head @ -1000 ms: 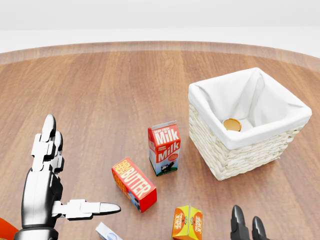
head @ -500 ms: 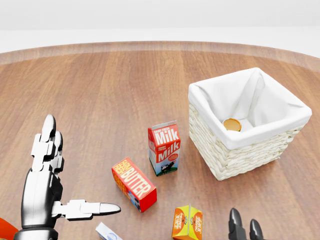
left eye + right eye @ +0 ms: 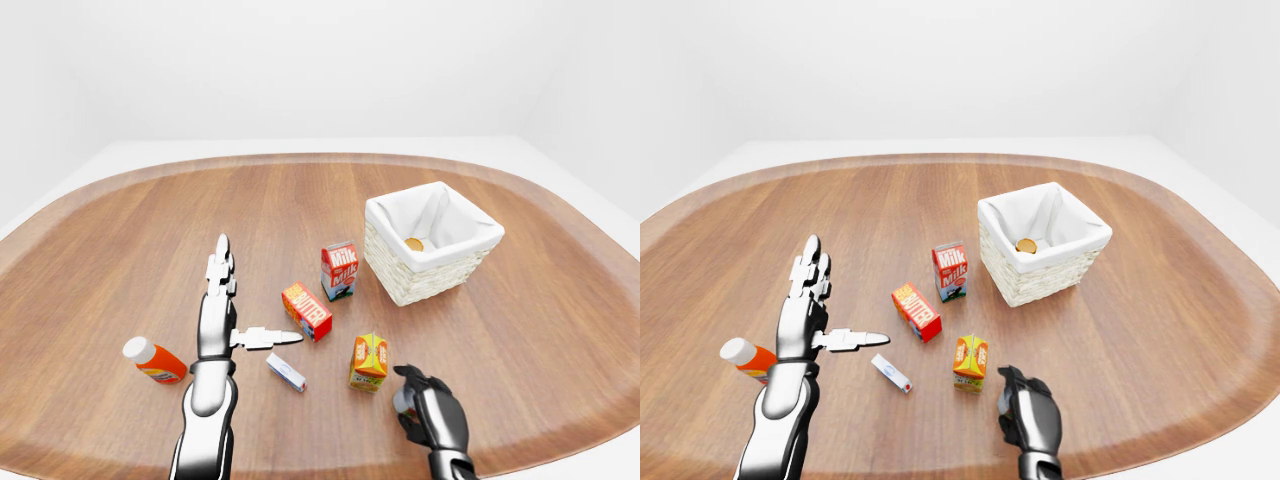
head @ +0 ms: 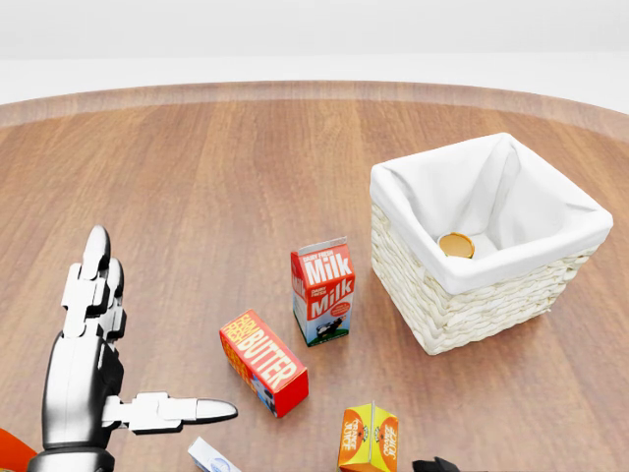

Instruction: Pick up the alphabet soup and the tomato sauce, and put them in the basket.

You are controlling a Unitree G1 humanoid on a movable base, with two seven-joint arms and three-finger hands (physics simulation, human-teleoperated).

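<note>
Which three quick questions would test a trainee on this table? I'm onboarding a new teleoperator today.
1. True or false: the left hand is open and holds nothing.
2. What lies inside the basket? A) a gold-topped can B) a butter box C) a bottle
3. Fill in: in the left-eye view, the thing standing closest to the right hand is the ___ carton.

Key: 1 true. 2 A. 3 orange juice; the orange juice carton stands just up and left of that hand.
</note>
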